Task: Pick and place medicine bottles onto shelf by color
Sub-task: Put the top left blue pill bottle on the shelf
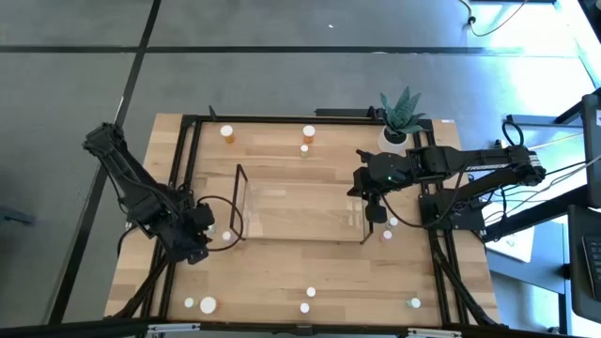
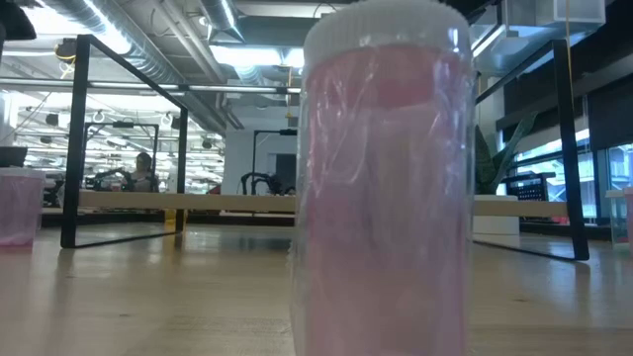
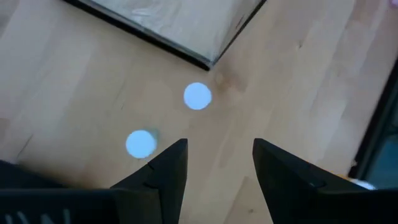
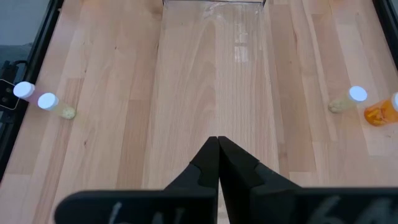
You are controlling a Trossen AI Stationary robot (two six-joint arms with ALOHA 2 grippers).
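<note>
High view: left hand (image 1: 208, 233) hovers half-open and empty beside two white-capped bottles (image 1: 226, 236) at the shelf's (image 1: 300, 214) eight o'clock corner; right hand (image 1: 376, 212) hangs shut, empty, at three o'clock. Light, smooth, tippable bottles look best gripped mid-body.

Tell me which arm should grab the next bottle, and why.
Left. The left gripper hangs open just above two white-capped bottles beside the shelf corner, so a short drop likely reaches one. The right gripper is shut and empty over the shelf's other end, with no bottle between its fingers.
</note>
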